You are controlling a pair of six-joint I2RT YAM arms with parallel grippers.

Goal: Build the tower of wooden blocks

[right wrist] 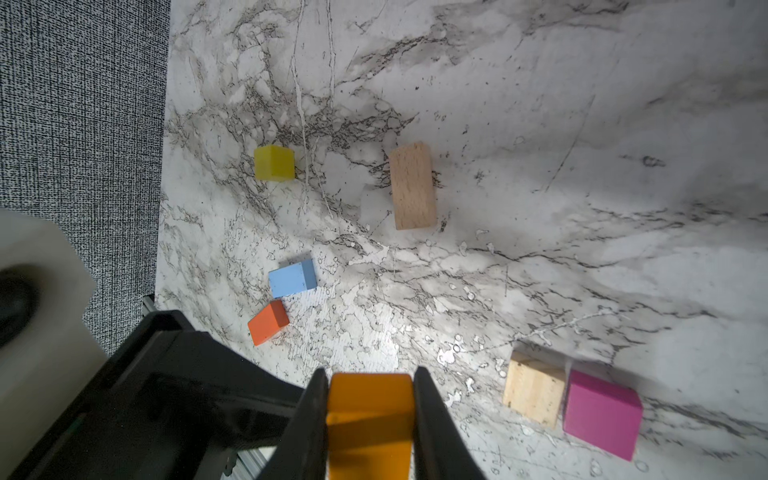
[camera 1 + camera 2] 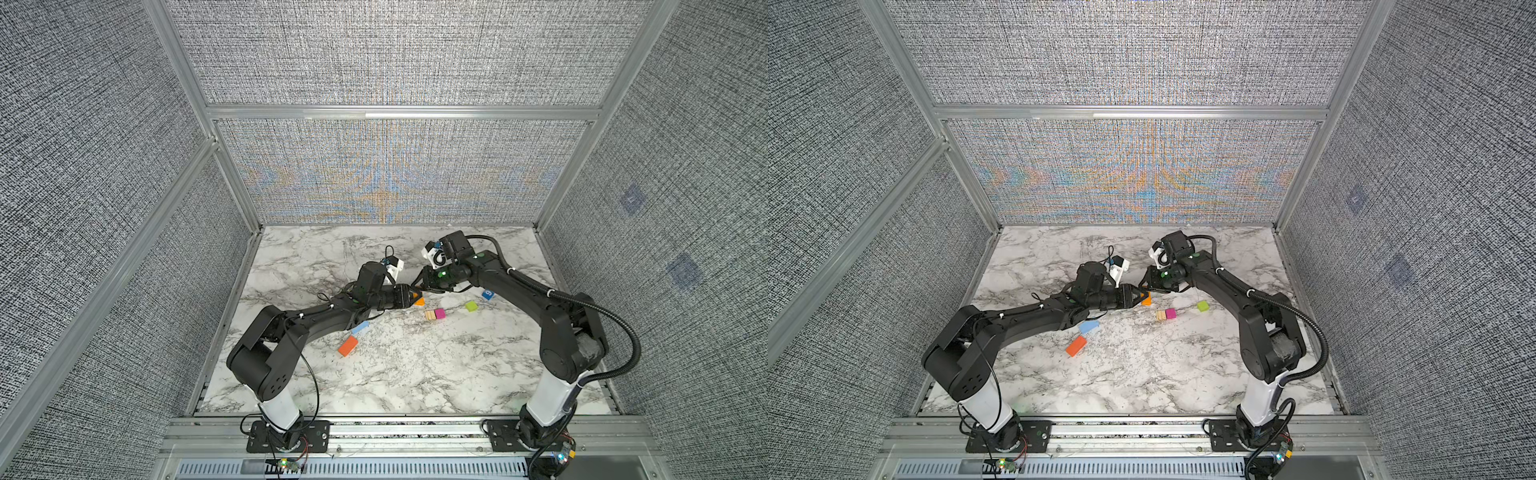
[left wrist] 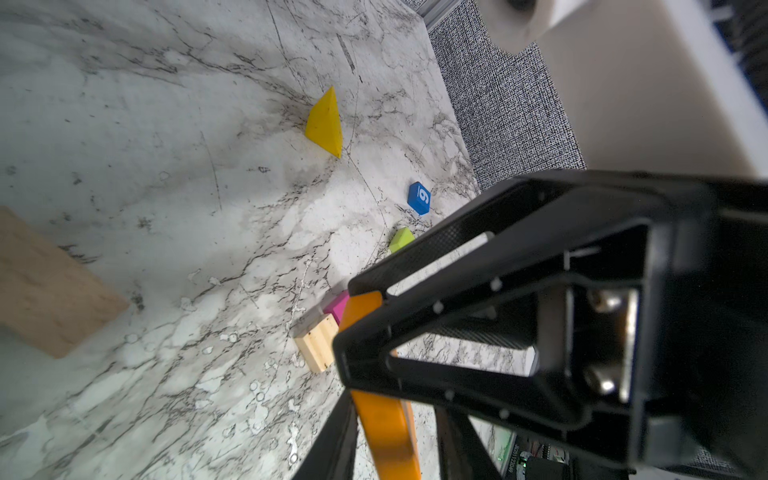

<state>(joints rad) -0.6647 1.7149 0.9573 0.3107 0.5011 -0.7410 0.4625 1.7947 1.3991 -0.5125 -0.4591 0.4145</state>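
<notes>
Wood blocks (image 2: 439, 314) lie scattered mid-frame on the table (image 2: 395, 374) in both top views, where both arms meet at an amber block (image 2: 419, 301). Left wrist view, bottom edge: jaws of the left gripper (image 3: 395, 419) flank it, though I cannot tell if they pinch. Right wrist view, bottom centre: jaws of the right gripper (image 1: 370, 372) clamp it.

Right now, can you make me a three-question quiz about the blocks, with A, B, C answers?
1. Where is the magenta cube? A) beside the bare wood cube B) in a basket C) up in the air
2. What colour is the block with a 9? A) green B) blue C) pink
3. What is happening to the amber block? A) lying alone B) held between the right gripper's fingers C) stacked on another block
Answers: 1 A, the two cubes sit side by side on the table; 2 B, its faces are blue; 3 B, a finger sits against each side in the right wrist view.
</notes>
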